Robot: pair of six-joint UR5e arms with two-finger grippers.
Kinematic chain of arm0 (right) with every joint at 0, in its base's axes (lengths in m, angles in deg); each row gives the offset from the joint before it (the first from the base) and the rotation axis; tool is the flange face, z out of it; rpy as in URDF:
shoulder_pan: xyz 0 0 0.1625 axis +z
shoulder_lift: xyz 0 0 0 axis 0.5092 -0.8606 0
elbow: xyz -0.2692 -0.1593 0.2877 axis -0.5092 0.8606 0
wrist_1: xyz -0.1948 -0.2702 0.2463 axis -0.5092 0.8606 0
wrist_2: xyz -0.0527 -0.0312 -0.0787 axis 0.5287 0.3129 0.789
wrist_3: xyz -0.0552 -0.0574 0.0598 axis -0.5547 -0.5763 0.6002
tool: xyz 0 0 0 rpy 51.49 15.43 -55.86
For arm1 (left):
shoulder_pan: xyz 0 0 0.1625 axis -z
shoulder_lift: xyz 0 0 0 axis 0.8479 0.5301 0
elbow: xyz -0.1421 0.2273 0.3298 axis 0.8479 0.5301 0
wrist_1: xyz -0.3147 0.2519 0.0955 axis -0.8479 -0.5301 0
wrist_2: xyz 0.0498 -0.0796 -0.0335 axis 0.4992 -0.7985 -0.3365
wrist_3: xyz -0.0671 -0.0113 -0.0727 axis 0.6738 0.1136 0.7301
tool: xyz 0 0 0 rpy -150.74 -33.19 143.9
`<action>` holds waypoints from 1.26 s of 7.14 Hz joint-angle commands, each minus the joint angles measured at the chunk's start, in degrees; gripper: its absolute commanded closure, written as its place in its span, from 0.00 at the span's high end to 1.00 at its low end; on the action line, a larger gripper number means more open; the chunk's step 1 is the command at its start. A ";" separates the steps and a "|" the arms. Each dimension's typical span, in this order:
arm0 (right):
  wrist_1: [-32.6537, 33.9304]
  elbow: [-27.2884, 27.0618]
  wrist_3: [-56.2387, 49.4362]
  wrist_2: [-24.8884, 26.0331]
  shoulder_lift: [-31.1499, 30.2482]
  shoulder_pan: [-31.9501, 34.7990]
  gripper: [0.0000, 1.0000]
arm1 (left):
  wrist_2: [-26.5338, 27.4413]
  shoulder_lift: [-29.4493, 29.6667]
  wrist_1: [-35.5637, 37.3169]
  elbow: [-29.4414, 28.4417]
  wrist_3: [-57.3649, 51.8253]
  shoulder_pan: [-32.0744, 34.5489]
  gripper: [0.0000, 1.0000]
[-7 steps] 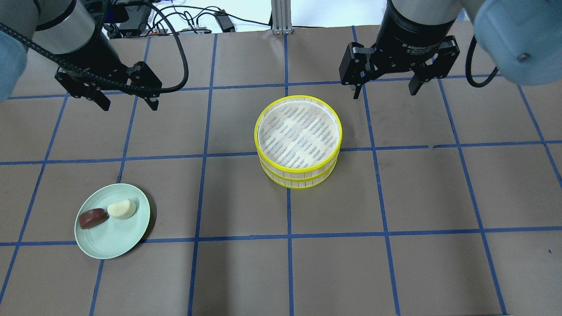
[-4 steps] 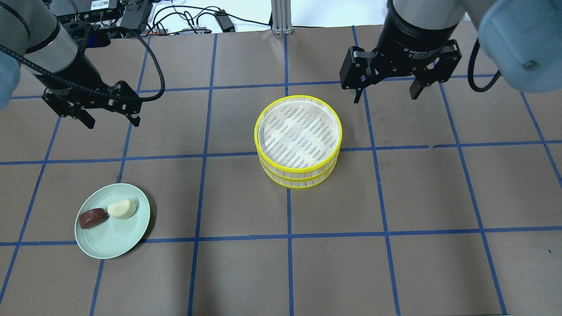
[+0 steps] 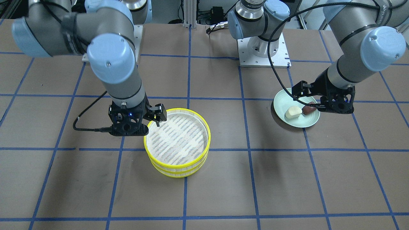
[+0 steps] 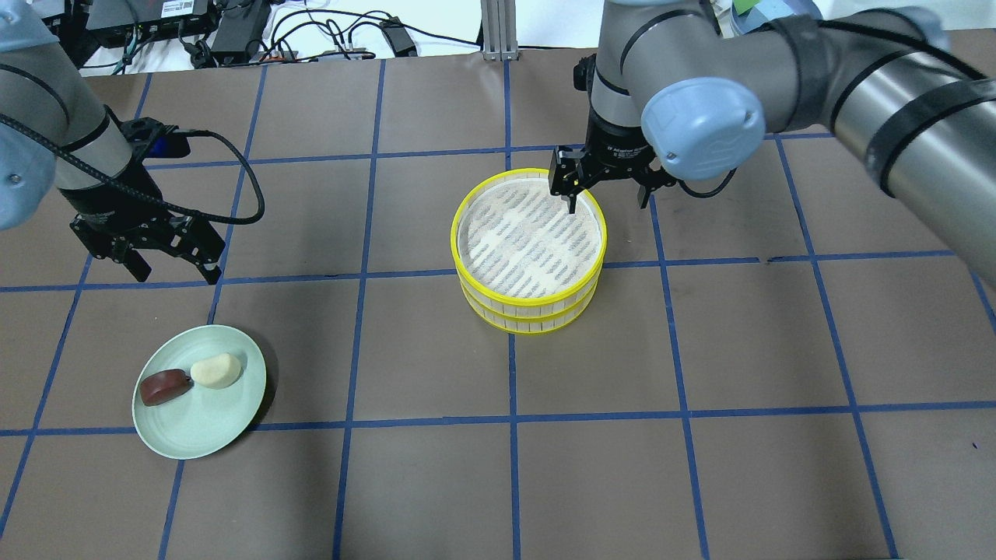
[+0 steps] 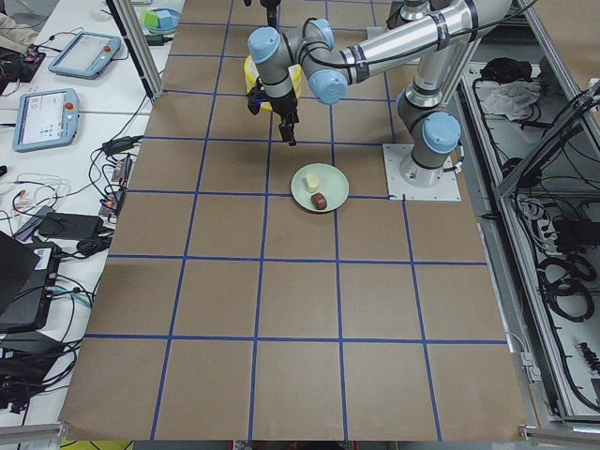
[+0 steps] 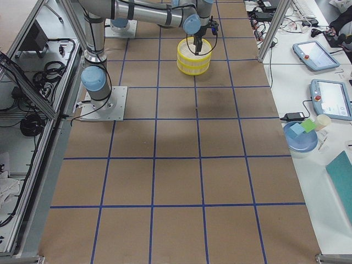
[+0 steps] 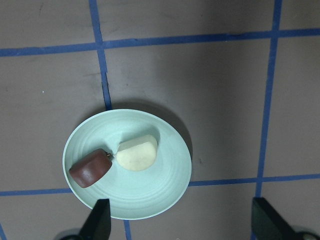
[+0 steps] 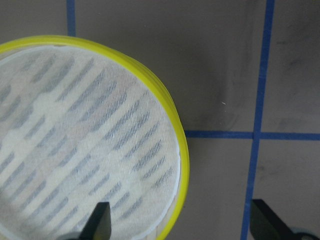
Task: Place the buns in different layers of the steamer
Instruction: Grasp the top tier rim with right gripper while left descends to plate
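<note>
Two yellow-rimmed steamer layers [image 4: 531,311] stand stacked at the table's middle; the top layer [image 8: 176,145] is empty. The cream bun [image 4: 217,370] and the brown bun [image 4: 164,386] lie side by side, touching, on a pale green plate [image 4: 204,429] at the front left. My left gripper [image 4: 177,274] is open and empty, hovering just behind the plate; its wrist view shows the cream bun [image 7: 137,153] and the brown bun [image 7: 90,168] below. My right gripper [image 4: 608,204] is open and empty, straddling the top layer's far right rim: one finger is over the slatted floor, the other outside.
Blue tape lines grid the brown table. Cables and boxes [image 4: 233,35] and a metal post [image 4: 498,31] sit along the far edge. The arm bases [image 3: 263,51] stand on plates at the robot's side.
My left gripper has moved nearer and down toward the plate. My right arm has swung left and down, so its open gripper now straddles the steamer's rim. Buns and steamer have not moved.
</note>
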 commanded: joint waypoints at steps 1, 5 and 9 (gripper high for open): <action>3.32 -1.14 0.08 0.28 4.55 0.03 0.87 | 1.76 3.00 0.07 2.19 -9.06 -1.35 1.00; 2.70 -1.85 0.78 0.02 4.04 -0.05 0.00 | 4.24 10.12 3.72 4.30 -15.95 -4.18 1.00; -3.16 -1.14 0.08 0.11 -2.44 -2.59 0.00 | 3.44 14.79 4.64 6.24 -16.21 -4.26 0.97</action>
